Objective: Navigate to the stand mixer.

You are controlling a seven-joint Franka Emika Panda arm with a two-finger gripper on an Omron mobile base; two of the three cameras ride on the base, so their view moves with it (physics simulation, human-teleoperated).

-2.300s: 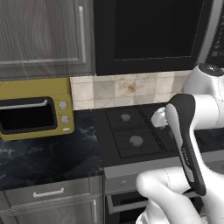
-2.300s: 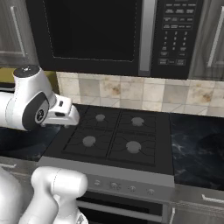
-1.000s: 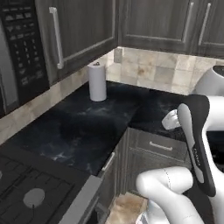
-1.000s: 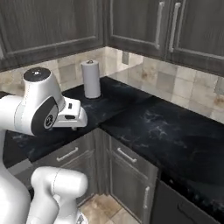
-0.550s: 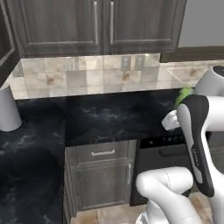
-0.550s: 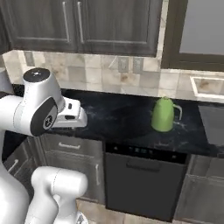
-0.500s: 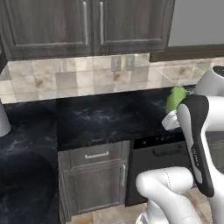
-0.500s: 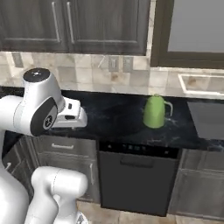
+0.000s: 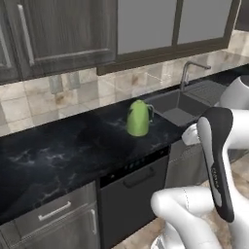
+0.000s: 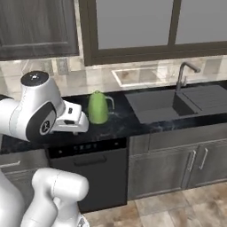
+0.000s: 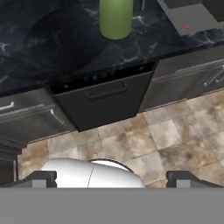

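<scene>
Nearest the base, the white arm is folded close to its body, with the gripper (image 11: 112, 177) pointing down at the tiled floor (image 11: 175, 135); its two dark fingertips (image 11: 41, 178) stand wide apart at the bottom of the hand view, so the jaws are fully open and hold nothing. Just beyond the floor stands a dark dishwasher (image 9: 133, 189) with a bar handle, set under the black marbled surface (image 9: 58, 155), flanked by grey drawers (image 9: 53, 214) on the left and cabinet doors (image 10: 177, 164) on the right. On the surface, above the dishwasher, a green kettle (image 9: 138, 118) stands upright, its handle toward the sink. Right of the kettle a dark sink (image 10: 155, 104) is sunk into the surface, with a curved faucet (image 10: 185, 73) at its rear edge. Behind these runs a beige tiled backsplash (image 9: 29, 104) carrying a wall outlet (image 10: 61, 66). Farthest back, dark wood wall cabinets (image 9: 58, 29) hang to the left and a window (image 10: 146, 24) with a dark frame sits above the sink. No stand mixer can be seen along this stretch of the kitchen
</scene>
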